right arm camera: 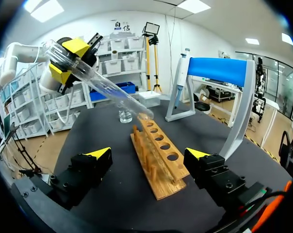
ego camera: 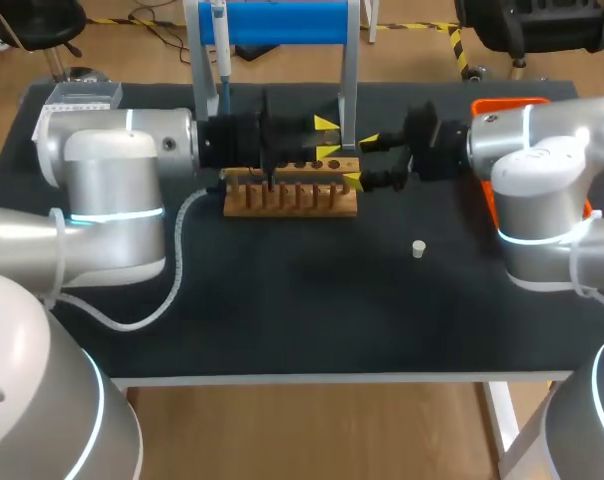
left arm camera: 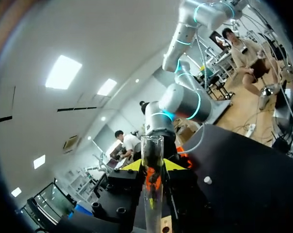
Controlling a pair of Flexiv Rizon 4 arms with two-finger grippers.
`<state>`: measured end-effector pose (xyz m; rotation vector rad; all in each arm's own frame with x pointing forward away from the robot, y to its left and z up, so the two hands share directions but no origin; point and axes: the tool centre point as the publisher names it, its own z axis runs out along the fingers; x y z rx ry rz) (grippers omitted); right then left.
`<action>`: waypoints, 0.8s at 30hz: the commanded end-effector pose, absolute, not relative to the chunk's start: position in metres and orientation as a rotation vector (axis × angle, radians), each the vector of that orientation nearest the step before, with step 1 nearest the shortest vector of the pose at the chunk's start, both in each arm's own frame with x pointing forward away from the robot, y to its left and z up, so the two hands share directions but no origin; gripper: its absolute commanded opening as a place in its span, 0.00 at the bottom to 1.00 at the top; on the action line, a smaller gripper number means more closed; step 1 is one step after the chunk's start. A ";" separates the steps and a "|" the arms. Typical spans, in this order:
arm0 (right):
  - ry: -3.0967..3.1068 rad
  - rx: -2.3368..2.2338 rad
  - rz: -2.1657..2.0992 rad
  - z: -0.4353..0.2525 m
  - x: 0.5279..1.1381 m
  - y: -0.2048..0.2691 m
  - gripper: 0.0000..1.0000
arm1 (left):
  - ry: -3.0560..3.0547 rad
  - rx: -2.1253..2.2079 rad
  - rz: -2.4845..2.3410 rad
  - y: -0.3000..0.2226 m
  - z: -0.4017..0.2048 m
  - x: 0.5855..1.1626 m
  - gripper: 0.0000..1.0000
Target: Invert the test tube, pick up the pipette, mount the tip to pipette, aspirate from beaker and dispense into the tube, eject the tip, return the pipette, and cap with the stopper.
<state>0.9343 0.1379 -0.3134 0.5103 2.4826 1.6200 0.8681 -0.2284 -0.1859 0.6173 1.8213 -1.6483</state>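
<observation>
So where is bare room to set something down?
Free: the front strip of the table, between wooden rack and near edge, around the stopper. Crowded: at the rack, where the left end effector holds the test tube, facing the right end effector.

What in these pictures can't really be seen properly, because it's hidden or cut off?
- Beaker: hidden in the head view by the left arm; in the right wrist view too small to tell its contents.
- Orange tray: head view, mostly covered by the right arm; contents unseen.
- Pipette: head view, top cut off by the edge.
- Test tube: left wrist view, near end runs out of the picture.
</observation>
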 end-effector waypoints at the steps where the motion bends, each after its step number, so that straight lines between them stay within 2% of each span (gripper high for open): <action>1: 2.486 0.509 1.619 -0.313 0.935 0.137 1.00 | 1.827 0.623 -1.647 -0.228 -0.184 0.869 0.00; 11: 2.486 0.509 1.619 -0.313 0.935 0.137 1.00 | 1.827 0.623 -1.647 -0.228 -0.184 0.869 0.00; 24: 2.486 0.509 1.619 -0.313 0.935 0.137 1.00 | 2.043 0.130 -2.024 -0.178 -0.154 0.930 0.00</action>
